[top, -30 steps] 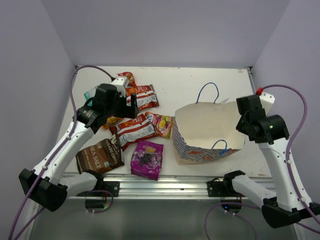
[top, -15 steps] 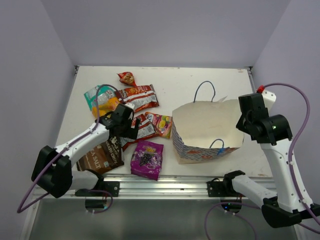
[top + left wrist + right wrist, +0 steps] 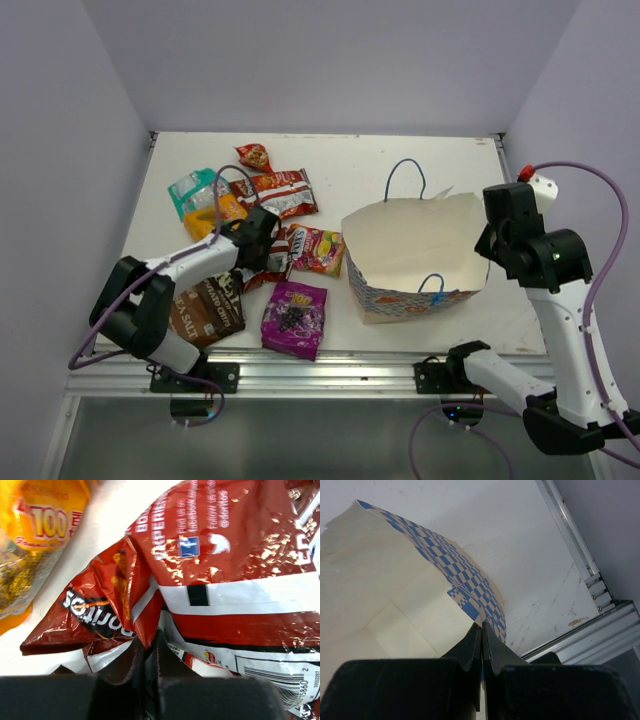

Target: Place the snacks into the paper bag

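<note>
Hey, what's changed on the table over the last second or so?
The left gripper swung down from over the far packets to the middle chip bag and seems shut on its edge. The right gripper stayed pinched on the paper bag rim; the purple packet did not move.

Looks like a robotics lab test cell to me, not anybody's home or shop. Plain lavender walls [image 3: 330,70] box in a white table [image 3: 370,165] on three sides, so it's more of a booth than a room. An aluminium rail [image 3: 330,368] runs along the near edge, with the left arm [image 3: 195,262] and right arm [image 3: 562,320] bolted to it and purple cables [image 3: 575,165] looping loose. The tabletop looks scuffed and stained in the right wrist view, though I can't be sure. The snacks [image 3: 294,318] and paper bag [image 3: 400,300] are the only everyday stuff around.
</note>
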Action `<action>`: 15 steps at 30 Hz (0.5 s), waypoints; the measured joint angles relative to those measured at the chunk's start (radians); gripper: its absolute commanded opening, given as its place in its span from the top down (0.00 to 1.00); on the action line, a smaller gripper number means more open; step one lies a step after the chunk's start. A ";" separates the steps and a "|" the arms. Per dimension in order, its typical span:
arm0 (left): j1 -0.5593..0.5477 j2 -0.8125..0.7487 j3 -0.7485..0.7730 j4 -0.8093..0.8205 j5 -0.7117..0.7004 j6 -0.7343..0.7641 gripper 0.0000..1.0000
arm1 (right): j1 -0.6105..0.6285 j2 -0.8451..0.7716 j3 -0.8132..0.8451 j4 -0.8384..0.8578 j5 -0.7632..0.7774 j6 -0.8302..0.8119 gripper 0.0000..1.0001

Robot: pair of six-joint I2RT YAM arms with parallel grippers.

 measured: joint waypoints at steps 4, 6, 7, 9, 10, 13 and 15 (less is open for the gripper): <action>-0.001 -0.001 0.018 -0.016 -0.023 0.008 1.00 | 0.000 0.000 0.000 0.000 -0.002 0.000 1.00; -0.001 -0.004 0.053 -0.069 -0.027 0.006 1.00 | 0.000 -0.001 0.000 0.000 -0.003 0.000 1.00; -0.001 -0.008 0.082 -0.101 -0.026 0.004 1.00 | 0.000 -0.002 0.000 0.000 -0.003 -0.001 1.00; -0.002 -0.032 0.188 -0.175 -0.016 -0.004 1.00 | 0.000 -0.005 0.000 0.000 -0.004 -0.001 1.00; -0.004 -0.047 0.304 -0.230 -0.004 -0.014 1.00 | 0.000 -0.007 0.000 0.000 -0.006 -0.002 1.00; -0.024 -0.055 0.642 -0.270 0.047 -0.041 1.00 | 0.000 -0.015 0.000 0.000 -0.012 -0.002 1.00; -0.047 -0.061 0.879 -0.225 0.114 -0.067 1.00 | 0.000 -0.019 0.000 0.000 -0.018 -0.003 1.00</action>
